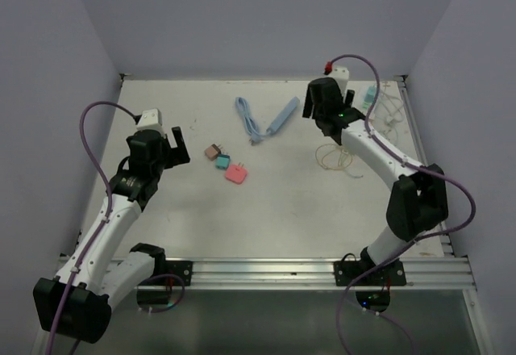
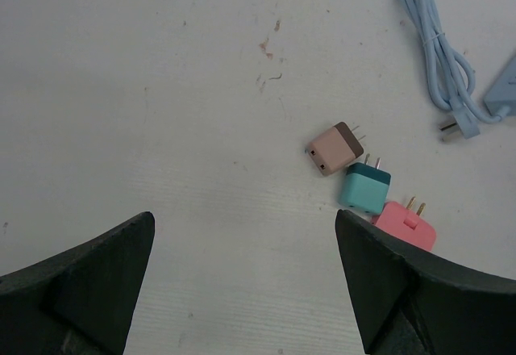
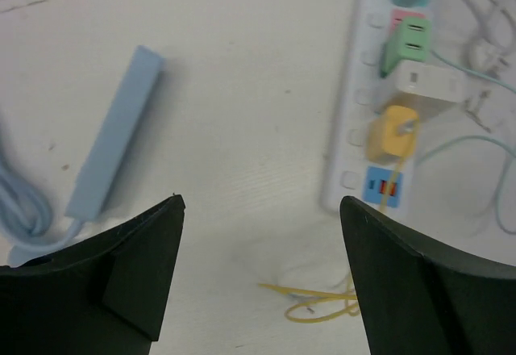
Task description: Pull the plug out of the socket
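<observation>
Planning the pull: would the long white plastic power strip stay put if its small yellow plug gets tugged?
Likely not: the long white power strip has nothing visibly holding it down, so it may lift or slide with the small yellow plug. It looks rigid, so it would probably move as one piece.

White left arm (image 1: 103,227) and right arm (image 1: 377,150), black joints (image 1: 419,202) and fingers (image 2: 76,290), looping purple cables (image 1: 95,111), green light (image 1: 342,115) behind right gripper (image 3: 260,203).

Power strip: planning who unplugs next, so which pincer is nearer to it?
Right. The right pincer hovers just beside the power strip; the left pincer is far off, by the loose adapters.
</observation>
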Action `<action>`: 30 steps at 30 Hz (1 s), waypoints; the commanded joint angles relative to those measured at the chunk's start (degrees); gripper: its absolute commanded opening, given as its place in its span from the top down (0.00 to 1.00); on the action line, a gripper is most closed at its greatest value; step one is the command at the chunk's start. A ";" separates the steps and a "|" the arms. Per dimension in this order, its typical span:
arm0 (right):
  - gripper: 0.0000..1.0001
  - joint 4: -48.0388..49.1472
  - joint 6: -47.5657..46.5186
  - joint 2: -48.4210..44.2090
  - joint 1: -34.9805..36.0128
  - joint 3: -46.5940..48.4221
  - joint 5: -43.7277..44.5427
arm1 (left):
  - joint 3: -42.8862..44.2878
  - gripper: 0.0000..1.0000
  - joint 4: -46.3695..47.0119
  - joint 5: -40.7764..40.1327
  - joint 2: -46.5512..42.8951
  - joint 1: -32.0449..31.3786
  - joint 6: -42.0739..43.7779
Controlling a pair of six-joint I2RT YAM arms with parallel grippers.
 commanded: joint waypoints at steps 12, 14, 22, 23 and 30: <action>0.26 5.00 15.46 -9.57 -25.13 -17.23 -10.67 | -0.55 0.04 3.59 0.90 -0.87 -0.21 0.92; 0.27 6.23 15.55 -6.85 -26.28 -17.49 -13.41 | -0.55 0.03 3.59 1.16 -0.70 -0.21 1.00; 0.20 16.78 13.62 1.50 -27.86 -19.43 -22.02 | -0.63 0.03 3.67 1.25 -0.17 -0.21 1.00; 0.19 18.35 13.18 2.73 -27.86 -19.43 -22.47 | -0.63 0.03 3.67 1.34 -0.08 -0.21 1.00; 0.13 21.53 10.89 7.13 -27.86 -17.77 -22.12 | -0.55 0.03 3.67 1.51 0.27 -0.21 1.09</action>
